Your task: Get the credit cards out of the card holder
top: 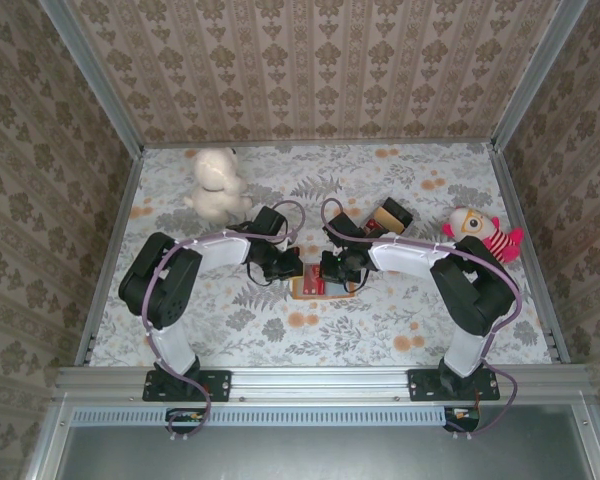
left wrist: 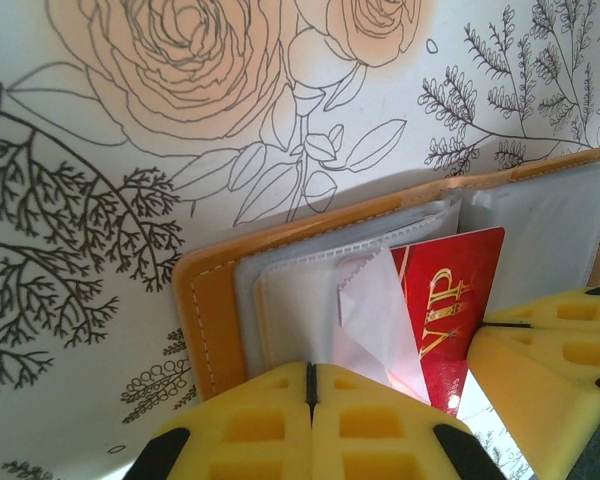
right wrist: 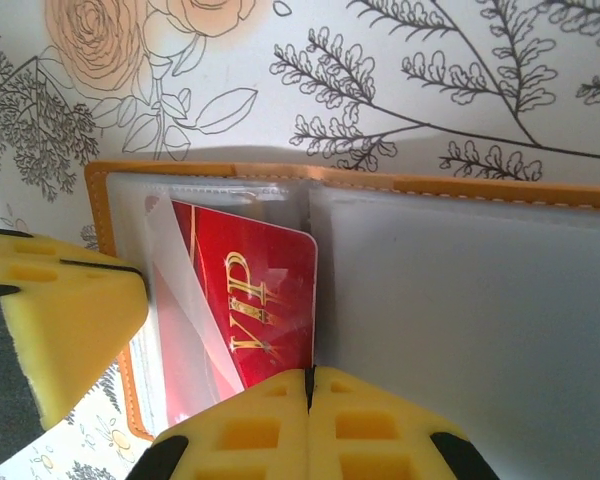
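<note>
The card holder (top: 315, 287) lies open on the floral table, with a tan rim (left wrist: 208, 310) and pale pocket pages (right wrist: 460, 320). A red credit card (right wrist: 265, 290) marked VIP (left wrist: 450, 300) sits in its left half, and a clear pocket flap (left wrist: 375, 320) is peeled up over it. My left gripper (left wrist: 310, 372) is shut, tips against the outer pocket pages near the tan edge. My right gripper (right wrist: 308, 378) is shut, its seam meeting the card's lower right edge by the fold. I cannot tell whether either pinches anything. From above, the left gripper (top: 285, 265) and right gripper (top: 335, 268) flank the holder.
A white plush toy (top: 216, 185) stands at the back left. A brown dark-topped block (top: 390, 215) lies behind the right arm, and a red-and-white doll (top: 483, 235) is at the right. Metal frame rails and patterned walls close in the table.
</note>
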### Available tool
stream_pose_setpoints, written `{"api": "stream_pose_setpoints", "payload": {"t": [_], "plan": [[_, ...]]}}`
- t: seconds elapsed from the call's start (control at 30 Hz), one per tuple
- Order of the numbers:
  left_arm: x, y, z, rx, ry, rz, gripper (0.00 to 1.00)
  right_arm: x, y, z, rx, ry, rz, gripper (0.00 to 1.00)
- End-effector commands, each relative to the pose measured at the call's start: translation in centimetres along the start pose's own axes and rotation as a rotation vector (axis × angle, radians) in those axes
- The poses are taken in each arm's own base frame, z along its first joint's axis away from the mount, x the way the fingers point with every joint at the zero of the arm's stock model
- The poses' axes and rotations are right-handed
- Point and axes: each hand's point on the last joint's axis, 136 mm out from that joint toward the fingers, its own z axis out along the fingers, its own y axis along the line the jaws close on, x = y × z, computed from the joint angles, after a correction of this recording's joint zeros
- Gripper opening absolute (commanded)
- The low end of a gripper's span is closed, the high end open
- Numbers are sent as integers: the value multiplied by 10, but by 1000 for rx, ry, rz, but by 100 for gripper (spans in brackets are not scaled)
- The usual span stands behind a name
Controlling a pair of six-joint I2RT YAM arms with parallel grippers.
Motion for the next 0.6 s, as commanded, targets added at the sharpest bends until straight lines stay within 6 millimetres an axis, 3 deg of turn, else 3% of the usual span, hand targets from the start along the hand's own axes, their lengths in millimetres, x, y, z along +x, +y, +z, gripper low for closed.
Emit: {"api": "stream_pose_setpoints", "payload": {"t": [0.0, 0.1, 0.2, 0.47, 0.57], "plan": [[11, 17, 7, -72, 48, -14, 1, 0, 9, 0, -67, 6, -1, 8], [13, 20, 8, -82, 52, -19, 1, 2, 10, 8, -79, 25, 19, 20], [15, 23, 9, -91, 58, -21, 0, 3, 6, 12, -67, 30, 31, 24], [18, 27, 10, -106, 66, -24, 0, 3, 6, 18, -67, 41, 36, 26], [18, 27, 10, -106, 65, -23, 0, 3, 5, 19, -62, 48, 36, 22]]}}
